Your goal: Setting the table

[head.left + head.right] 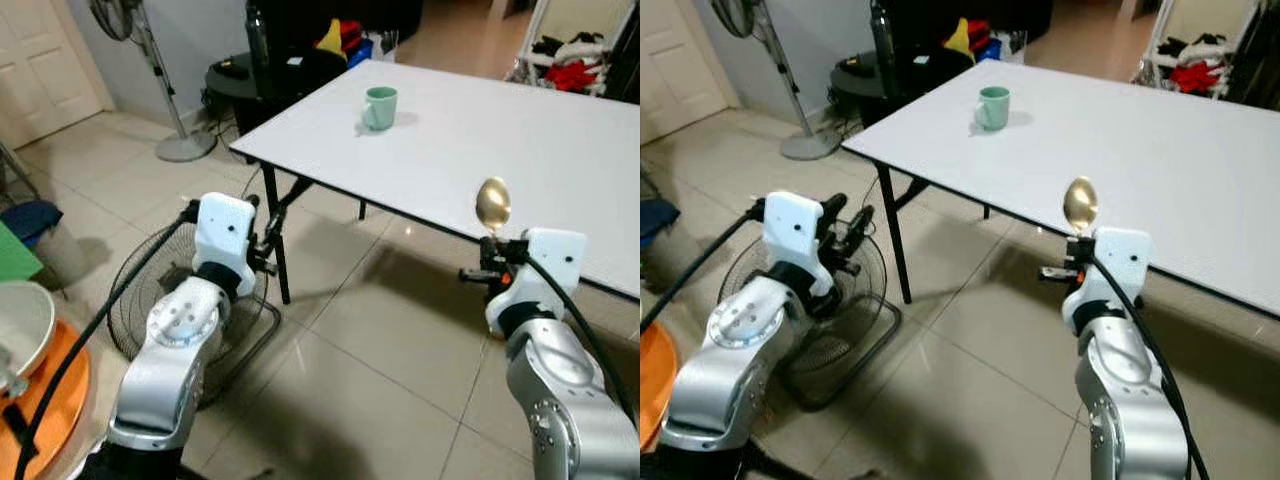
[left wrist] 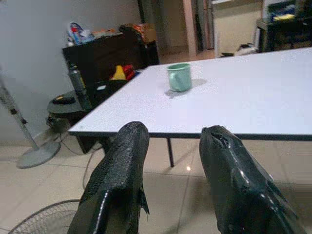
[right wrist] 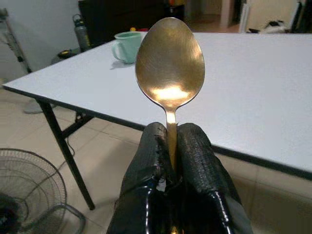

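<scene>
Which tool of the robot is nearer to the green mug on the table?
Right, by a small margin. The left tool, open and empty, is off the table's corner below the green mug. The right tool, shut on the spoon, is along the table's near edge.

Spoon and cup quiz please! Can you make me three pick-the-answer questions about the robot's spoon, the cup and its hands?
1. Where is the cup?
A. On the white table, near its far corner
B. On the floor beside the fan
C. Held in the left gripper

2. What colour is the spoon?
A. Blue
B. Gold
C. Red

3. How are the left gripper's fingers?
A. Shut on the cup
B. Shut on a fork
C. Open, holding nothing

Answers:
1. A, the green cup stands alone on the tabletop, far from both arms.
2. B, its bowl shines gold above the right gripper, whose fingers pinch the handle so the spoon stands upright.
3. C, the left wrist view shows a clear gap between the two black fingers with nothing in it.
</scene>
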Controlling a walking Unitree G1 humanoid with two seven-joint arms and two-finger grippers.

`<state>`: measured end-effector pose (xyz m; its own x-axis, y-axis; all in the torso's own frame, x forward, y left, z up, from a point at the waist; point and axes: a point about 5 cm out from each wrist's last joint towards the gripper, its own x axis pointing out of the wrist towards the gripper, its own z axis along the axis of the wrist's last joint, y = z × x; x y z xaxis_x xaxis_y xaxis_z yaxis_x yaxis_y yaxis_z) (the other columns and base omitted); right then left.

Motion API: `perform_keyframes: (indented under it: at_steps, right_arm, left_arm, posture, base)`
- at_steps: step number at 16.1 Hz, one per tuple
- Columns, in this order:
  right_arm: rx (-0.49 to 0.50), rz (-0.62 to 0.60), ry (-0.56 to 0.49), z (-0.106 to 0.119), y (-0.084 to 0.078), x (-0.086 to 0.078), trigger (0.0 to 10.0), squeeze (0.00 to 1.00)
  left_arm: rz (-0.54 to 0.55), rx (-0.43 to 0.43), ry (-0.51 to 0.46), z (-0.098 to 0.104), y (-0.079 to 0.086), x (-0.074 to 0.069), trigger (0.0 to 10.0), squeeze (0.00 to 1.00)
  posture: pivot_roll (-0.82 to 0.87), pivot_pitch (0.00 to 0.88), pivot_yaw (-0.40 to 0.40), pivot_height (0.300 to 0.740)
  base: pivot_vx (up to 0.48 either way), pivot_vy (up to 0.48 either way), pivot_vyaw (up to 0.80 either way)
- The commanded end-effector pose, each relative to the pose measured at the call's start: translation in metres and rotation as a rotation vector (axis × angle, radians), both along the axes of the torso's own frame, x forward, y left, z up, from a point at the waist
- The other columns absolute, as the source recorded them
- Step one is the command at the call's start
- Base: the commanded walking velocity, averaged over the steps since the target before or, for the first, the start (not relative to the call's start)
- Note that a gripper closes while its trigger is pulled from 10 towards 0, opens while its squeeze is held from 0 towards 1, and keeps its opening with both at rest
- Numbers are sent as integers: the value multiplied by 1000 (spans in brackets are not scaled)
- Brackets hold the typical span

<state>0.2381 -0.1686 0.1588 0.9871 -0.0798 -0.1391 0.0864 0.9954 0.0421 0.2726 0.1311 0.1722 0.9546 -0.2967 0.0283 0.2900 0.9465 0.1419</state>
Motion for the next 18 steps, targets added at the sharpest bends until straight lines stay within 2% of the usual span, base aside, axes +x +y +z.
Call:
perform_keyframes:
  at_steps: [1, 18]
  right_arm:
    - [14, 42, -20, 4, 9, 2, 10000, 0]
    - [19, 62, -8, 3, 12, 6, 10000, 0]
  left_arm:
    - [35, 16, 16, -3, 10, 1, 10000, 0]
    - [48, 12, 26, -5, 11, -2, 10000, 0]
  posture:
    - [23, 0, 49, 740]
    - [28, 0, 40, 740]
  base:
    - [311, 0, 0]
    - [311, 0, 0]
